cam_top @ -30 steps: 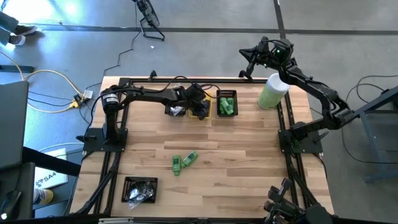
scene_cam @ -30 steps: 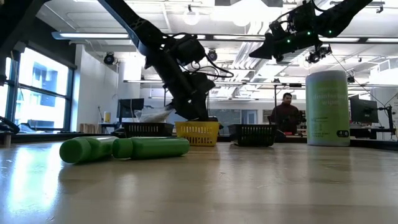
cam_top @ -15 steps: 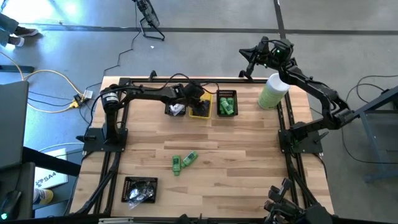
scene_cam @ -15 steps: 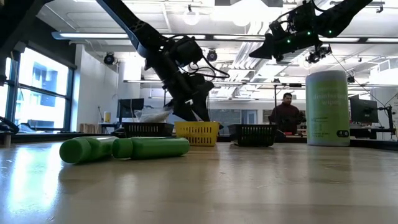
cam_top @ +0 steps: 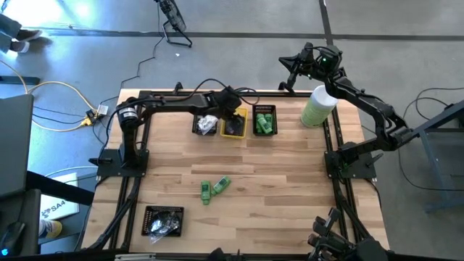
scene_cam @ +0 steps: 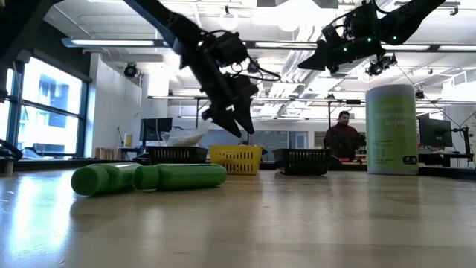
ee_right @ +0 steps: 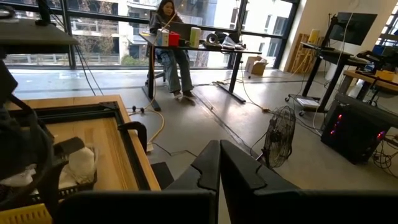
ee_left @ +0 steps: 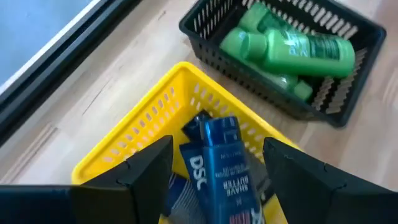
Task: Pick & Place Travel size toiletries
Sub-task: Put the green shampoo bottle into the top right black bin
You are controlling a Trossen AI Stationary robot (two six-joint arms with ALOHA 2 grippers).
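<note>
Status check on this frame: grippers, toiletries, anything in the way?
Left gripper open above yellow bin, blue tube lying inside. Right gripper shut, parked past the table's far edge. Two green bottles on table, nothing blocking.

Blue tube cut off by frame edge.

The counter is pale wood with a straight plank grain and a black frame. Two bright green bottles lie on it, and more green bottles with white lettering fill a black slotted basket. The middle basket is yellow with a slotted pattern; the tube in it is deep blue with white print. A white crinkly packet sits in another black basket. The big cylinder is pale green with a white lid. Both arms are dark.
</note>
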